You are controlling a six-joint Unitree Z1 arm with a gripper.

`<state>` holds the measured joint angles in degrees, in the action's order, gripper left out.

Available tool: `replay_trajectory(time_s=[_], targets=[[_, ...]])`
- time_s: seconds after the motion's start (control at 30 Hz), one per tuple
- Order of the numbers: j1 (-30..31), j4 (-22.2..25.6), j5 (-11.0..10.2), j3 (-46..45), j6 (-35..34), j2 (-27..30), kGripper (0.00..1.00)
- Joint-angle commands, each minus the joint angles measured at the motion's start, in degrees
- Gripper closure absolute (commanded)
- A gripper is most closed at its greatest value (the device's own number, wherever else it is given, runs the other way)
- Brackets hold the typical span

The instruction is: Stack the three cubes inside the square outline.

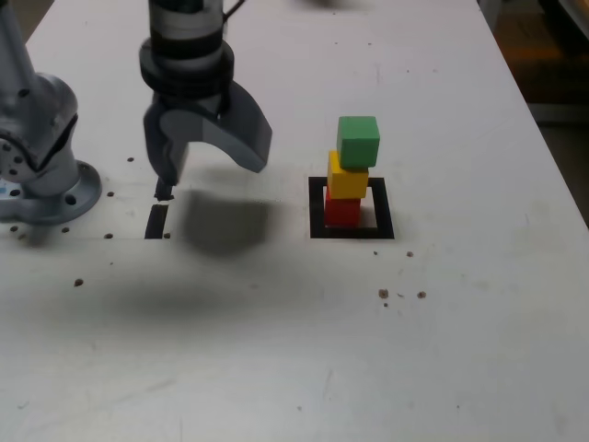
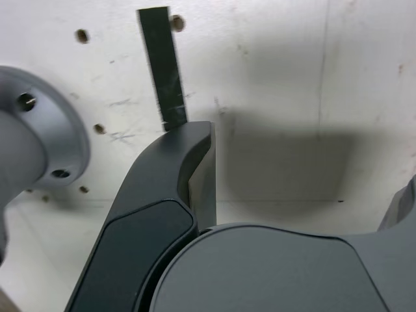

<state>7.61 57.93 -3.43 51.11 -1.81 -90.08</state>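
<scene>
White table (image 1: pixel 460 368), scuffed, screw holes, brown crumbs; no legible writing.
Red (image 1: pixel 342 211), yellow (image 1: pixel 348 177), green (image 1: pixel 358 140) stacked in square outline (image 1: pixel 317 207); gripper (image 1: pixel 210 161) open, empty, above tape strip (image 1: pixel 157 221).

At the exterior view's upper left, the arm (image 1: pixel 189 37) is a black-and-silver banded cylinder ending in a dark grey pincer (image 1: pixel 207 152) with curved, smooth fingers. At far left, its silver-grey base flange (image 1: pixel 69 193) carries dark bolt holes.

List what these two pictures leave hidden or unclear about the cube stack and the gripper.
- Red cube: exterior view, top hidden under the yellow cube.
- Square outline: partly covered by the stack.
- Stack: absent from the wrist view.
- Gripper, open: one jaw cut off by the wrist view's edge.
</scene>
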Motion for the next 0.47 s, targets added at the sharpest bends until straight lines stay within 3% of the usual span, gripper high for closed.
replay_trajectory(time_s=[0.0,0.23,0.43], targets=[[-0.59,-1.76,0.31,-0.94,0.82,-0.76,0.0],[-2.15,-9.11,1.15,-3.33,3.65,-4.59,0.0],[-2.16,-10.7,1.61,-3.51,3.74,-4.99,0.0]])
